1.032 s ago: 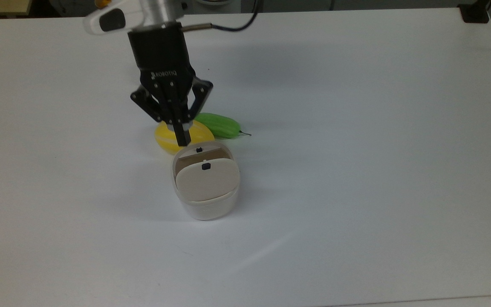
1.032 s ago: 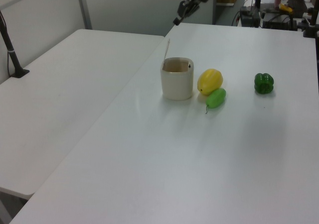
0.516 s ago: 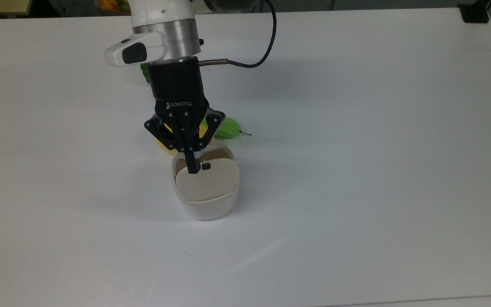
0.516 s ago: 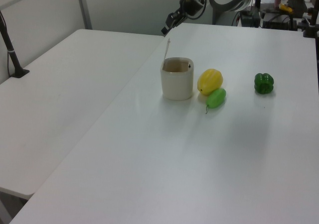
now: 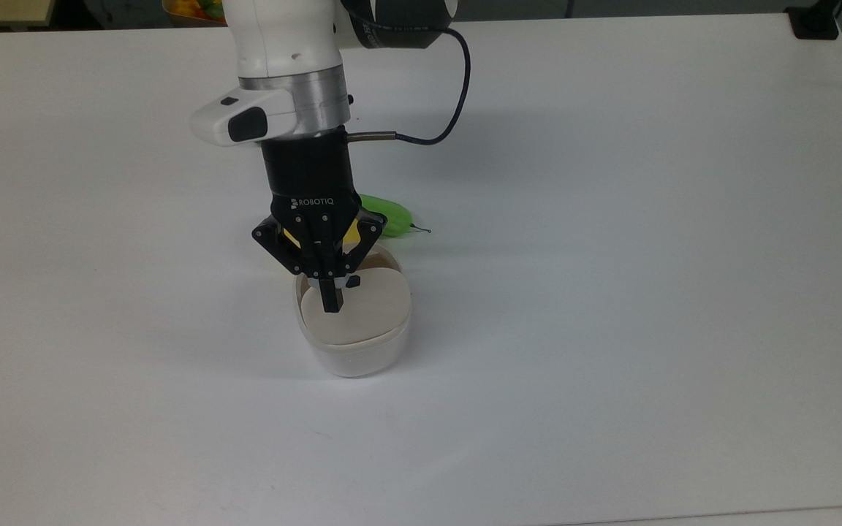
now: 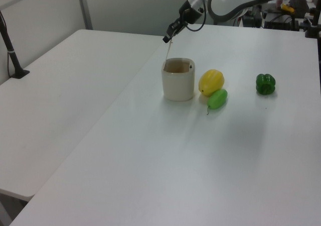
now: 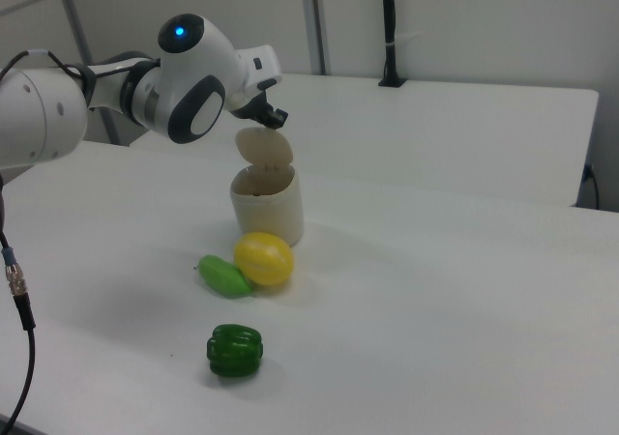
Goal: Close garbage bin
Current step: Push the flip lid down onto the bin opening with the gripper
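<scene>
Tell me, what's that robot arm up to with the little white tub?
The arm's gripper, its fingers shut together, is at the top edge of the raised lid of a small white garbage bin, apparently to push it down. The lid stands upright, so the bin is open. Right beside the bin on the white table lie a yellow fruit and a green vegetable, with a green bell pepper further off. None of these is being handled.

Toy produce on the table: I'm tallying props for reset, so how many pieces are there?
3. A yellow fruit sits beside the garbage bin, a light green vegetable touches it, and a dark green bell pepper stands apart.
</scene>
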Controlling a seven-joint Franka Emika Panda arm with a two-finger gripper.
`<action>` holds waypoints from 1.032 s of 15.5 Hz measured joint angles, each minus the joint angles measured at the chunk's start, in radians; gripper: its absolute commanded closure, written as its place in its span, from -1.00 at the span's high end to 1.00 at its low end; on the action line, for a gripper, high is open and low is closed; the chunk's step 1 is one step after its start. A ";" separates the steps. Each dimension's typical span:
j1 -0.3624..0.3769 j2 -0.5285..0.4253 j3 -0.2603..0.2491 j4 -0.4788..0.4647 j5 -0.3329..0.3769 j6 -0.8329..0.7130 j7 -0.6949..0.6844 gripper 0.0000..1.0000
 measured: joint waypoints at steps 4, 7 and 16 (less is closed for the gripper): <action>-0.004 0.002 0.000 0.000 0.000 -0.101 -0.002 -1.00; -0.011 0.002 -0.002 0.000 0.000 -0.213 -0.004 -1.00; -0.040 0.013 -0.002 -0.007 0.000 -0.357 -0.025 -1.00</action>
